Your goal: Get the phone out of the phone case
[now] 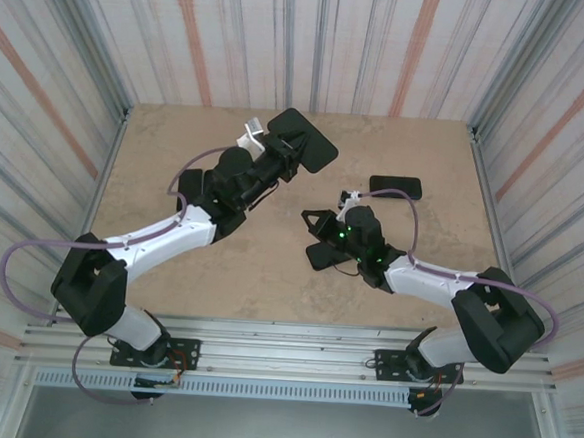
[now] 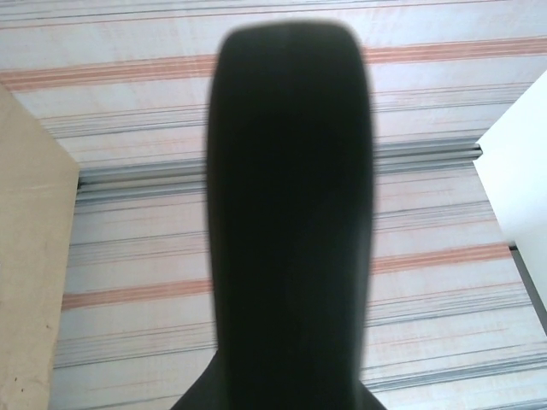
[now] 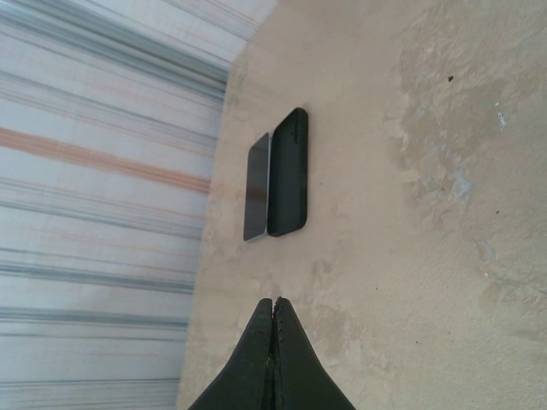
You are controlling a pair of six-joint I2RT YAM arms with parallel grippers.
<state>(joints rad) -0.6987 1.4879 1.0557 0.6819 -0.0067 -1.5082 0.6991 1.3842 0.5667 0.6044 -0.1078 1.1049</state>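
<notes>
The black phone case [image 1: 305, 140] is held up above the back of the table, with my left gripper [image 1: 280, 150] shut on the middle of its long side. In the left wrist view the phone case [image 2: 291, 213] rises as a matte black slab with rounded corners and hides the fingertips. The phone [image 1: 395, 187] lies flat and bare on the table at the back right. In the right wrist view a glossy grey slab lies beside another black case. My right gripper [image 3: 273, 301] is shut and empty, a short way from the phone and above the table.
The tan table [image 1: 269, 268] is boxed in by striped walls [image 1: 314, 40] at the back and both sides. A metal rail [image 1: 284, 339] with the arm bases runs along the near edge. Both arms reach over the table's middle.
</notes>
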